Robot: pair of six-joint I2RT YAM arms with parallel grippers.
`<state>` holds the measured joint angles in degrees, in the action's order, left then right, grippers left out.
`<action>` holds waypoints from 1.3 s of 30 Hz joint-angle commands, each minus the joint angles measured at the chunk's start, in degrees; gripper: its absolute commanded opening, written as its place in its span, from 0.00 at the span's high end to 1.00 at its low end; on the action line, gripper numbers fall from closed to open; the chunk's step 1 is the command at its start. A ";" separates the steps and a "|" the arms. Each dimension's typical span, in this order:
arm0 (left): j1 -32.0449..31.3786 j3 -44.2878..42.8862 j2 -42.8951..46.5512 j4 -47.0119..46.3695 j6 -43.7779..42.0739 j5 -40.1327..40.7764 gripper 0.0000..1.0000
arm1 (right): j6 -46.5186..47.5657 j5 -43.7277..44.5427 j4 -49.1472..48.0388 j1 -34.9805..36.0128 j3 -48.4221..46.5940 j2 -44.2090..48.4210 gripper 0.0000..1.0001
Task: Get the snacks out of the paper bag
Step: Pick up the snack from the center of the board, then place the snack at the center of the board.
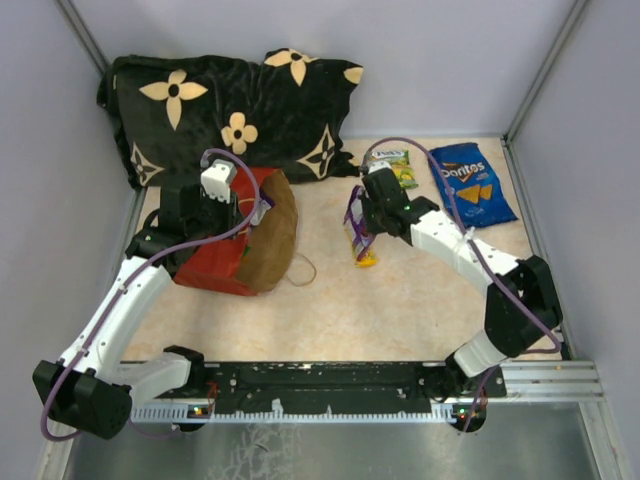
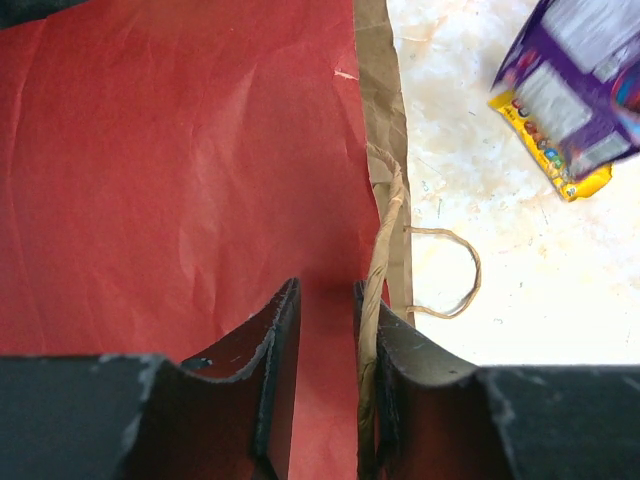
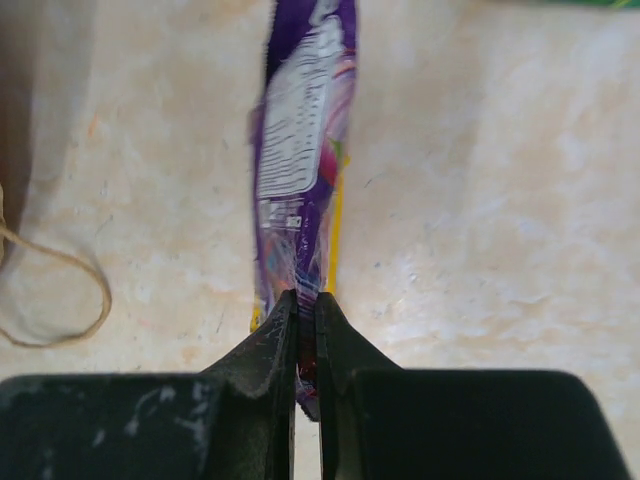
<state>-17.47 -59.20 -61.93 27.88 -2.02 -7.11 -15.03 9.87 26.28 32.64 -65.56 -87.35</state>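
black right end effector [image 3: 306,305] pinches the flat purple glossy snack packet [image 3: 300,170] just right of the red paper bag [image 2: 180,180]. lift slowly, then set it down farther right. left end effector [image 2: 325,295] sits at the bag's rim; i cannot tell if it grips.

Soft, even light from above keeps the top view bright, with only faint shadows on the table [image 1: 400,300] near the red paper bag [image 1: 215,265]. The wrist views are softer: the purple pouch [image 2: 585,80] is blurred at the left wrist view's far right, and in the right wrist view the pale table looks washed out, darkened by shadow at far left.
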 commanded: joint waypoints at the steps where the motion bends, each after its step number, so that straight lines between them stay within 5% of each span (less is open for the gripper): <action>1: 0.43 0.23 0.75 -0.28 -0.51 -0.55 0.66 | 3.82 11.11 1.62 1.86 -10.19 0.74 1.00; 6: 0.42 0.22 1.01 -0.11 -0.53 -0.02 0.66 | 7.20 20.58 3.13 9.14 -22.34 -7.41 1.00; 12: 0.52 0.24 1.55 0.03 -0.55 0.87 0.66 | 7.93 20.41 7.33 12.87 -37.32 -25.59 0.96; 16: 0.51 0.14 1.38 0.33 -0.53 1.75 0.66 | 7.75 19.51 9.99 15.03 -42.11 -31.18 0.23; 19: 0.56 0.14 1.12 0.16 -0.51 2.01 0.66 | 7.50 16.14 5.31 14.61 -37.68 -26.28 0.06; 27: 0.99 0.45 -0.01 -0.02 -0.53 2.66 0.65 | -1.27 -2.16 -11.94 3.74 -17.46 -14.56 0.05; 32: 1.17 0.62 -0.93 -0.02 -0.66 3.23 0.65 | -8.48 -21.32 -21.61 -3.15 -12.22 -18.27 0.17; 39: 1.29 0.69 -2.40 -0.02 -0.70 3.64 0.65 | -16.29 -29.24 -27.20 -4.69 -10.40 -23.80 0.23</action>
<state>-16.60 -58.92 -63.64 28.25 -2.04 -4.23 -24.27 -10.15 7.07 27.59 -77.58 -109.60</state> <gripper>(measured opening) 0.347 0.790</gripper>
